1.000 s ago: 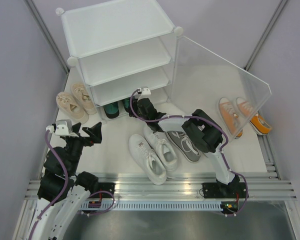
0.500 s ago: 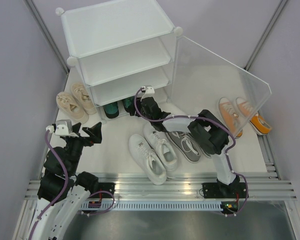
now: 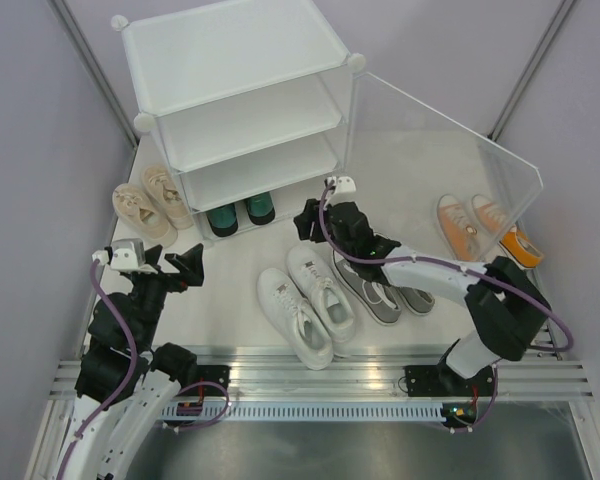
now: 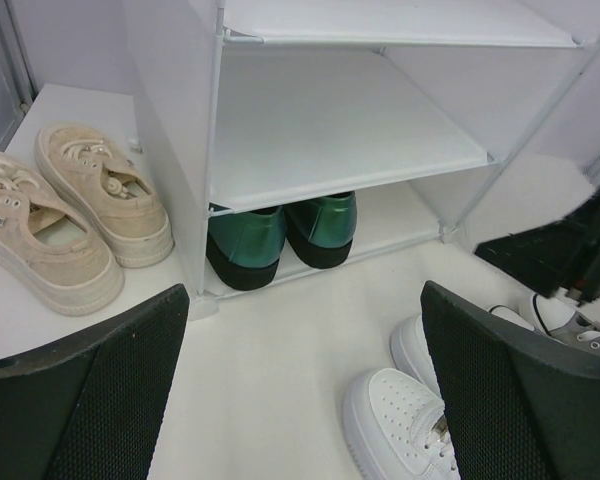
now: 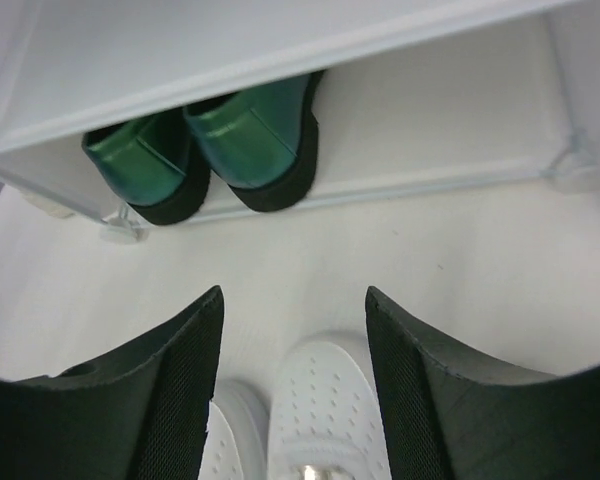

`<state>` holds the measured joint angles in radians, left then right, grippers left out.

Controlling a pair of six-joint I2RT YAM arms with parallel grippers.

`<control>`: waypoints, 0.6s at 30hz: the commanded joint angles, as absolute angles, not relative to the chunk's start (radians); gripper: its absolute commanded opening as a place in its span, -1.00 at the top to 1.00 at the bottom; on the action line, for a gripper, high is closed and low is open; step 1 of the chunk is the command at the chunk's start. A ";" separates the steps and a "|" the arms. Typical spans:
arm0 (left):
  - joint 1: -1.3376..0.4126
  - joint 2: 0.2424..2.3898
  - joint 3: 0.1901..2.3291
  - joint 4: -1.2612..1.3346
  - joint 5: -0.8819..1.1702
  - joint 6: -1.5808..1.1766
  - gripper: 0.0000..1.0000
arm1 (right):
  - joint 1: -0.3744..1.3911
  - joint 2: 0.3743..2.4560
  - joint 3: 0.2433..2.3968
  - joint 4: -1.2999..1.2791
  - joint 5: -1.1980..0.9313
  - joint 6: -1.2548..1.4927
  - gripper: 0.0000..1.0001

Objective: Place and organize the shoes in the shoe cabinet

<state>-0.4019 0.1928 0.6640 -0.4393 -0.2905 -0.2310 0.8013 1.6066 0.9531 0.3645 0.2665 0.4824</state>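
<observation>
Now | shoe cabinet (image 3: pixel 230 60): green pair (image 4: pixel 248 245) on bottom tier | left gripper (image 4: pixel 305 292), right gripper (image 5: pixel 292 300): spread, empty

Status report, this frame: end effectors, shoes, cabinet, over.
Left end effector open, empty. Right end effector open, empty, above white sneakers. Green sneakers on bottom shelf of shoe cabinet; beige sneakers, grey sneakers, orange sneakers outside. Door open.
</observation>
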 commanded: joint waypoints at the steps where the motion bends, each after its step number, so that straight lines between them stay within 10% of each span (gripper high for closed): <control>1: -0.408 0.212 0.660 -0.420 -0.305 -0.198 -0.99 | 0.801 1.409 0.865 0.181 0.339 0.465 -0.25; 18: -0.408 0.222 0.660 -0.420 -0.273 -0.199 -0.99 | 0.802 0.911 0.512 -0.305 0.480 0.621 -0.24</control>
